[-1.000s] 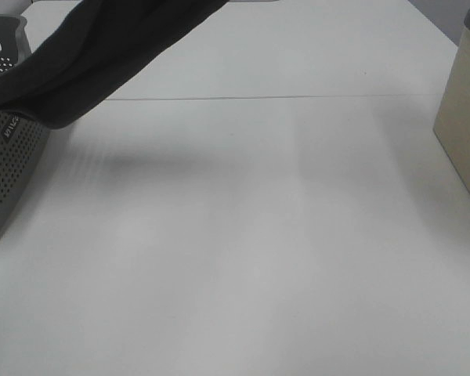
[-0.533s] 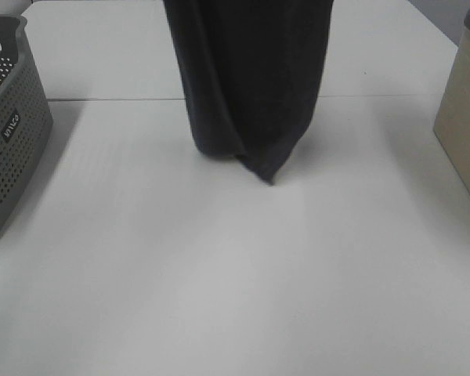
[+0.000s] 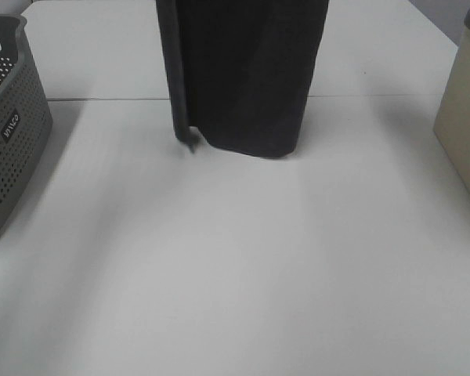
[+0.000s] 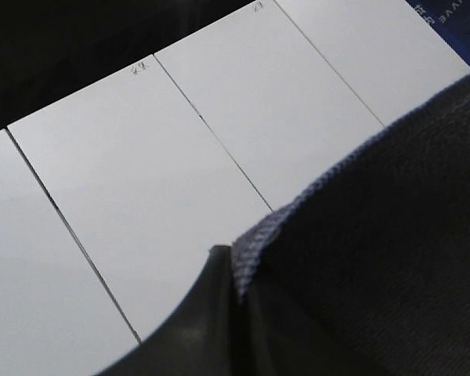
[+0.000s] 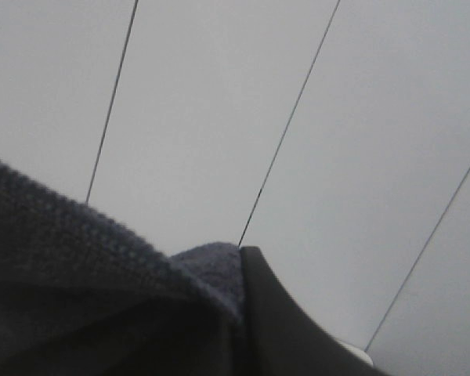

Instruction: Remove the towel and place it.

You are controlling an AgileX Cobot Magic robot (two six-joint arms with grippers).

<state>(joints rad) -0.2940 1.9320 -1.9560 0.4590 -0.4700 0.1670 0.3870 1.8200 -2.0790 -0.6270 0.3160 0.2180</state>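
Note:
The towel (image 3: 243, 78), dark charcoal terry cloth, hangs down from above the high view's top edge over the middle back of the white table (image 3: 219, 274). Its lower edge hangs level, and one corner dangles on its left side. Both grippers are outside the high view. In the left wrist view my left gripper (image 4: 233, 270) is shut on the towel's hemmed edge (image 4: 376, 235), beside a dark finger (image 4: 196, 321). In the right wrist view my right gripper (image 5: 239, 258) is shut on another stretch of the towel's hem (image 5: 63, 258), pinched against its finger (image 5: 290, 321).
A grey perforated basket (image 3: 8, 141) stands at the table's left edge. A beige box (image 3: 466, 117) stands at the right edge. A seam runs across the table behind the towel's lower edge. Both wrist views look onto white panels with thin dark seams.
The towel has come out of the grey basket and swung right to the middle. Its lower end has spread from a bunched point to a level hanging edge.

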